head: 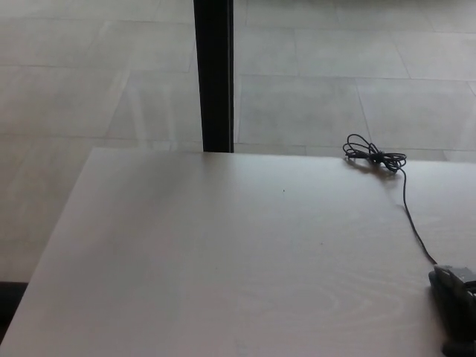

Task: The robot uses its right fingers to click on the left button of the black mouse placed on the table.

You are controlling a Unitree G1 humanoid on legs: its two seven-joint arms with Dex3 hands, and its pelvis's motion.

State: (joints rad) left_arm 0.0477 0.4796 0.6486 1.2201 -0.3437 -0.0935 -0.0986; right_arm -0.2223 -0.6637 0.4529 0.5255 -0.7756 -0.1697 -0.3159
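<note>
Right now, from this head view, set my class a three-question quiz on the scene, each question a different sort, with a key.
1. True or false: the thin black cable is bundled near the pale wooden table's far edge.
2. The cable runs to: A) the left edge; B) a dark shape at lower right; C) the floor.
3. Fill in: the black upright post stands ___ the table.
Key: 1 true; 2 B; 3 behind.

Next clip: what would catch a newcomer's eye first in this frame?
Probably the black post rising behind the table's far edge, dark against the pale floor. Next, the coiled cable at the far right of the table, trailing down to a dark shape cut off at the lower right corner, likely the mouse, perhaps with the hand.
</note>
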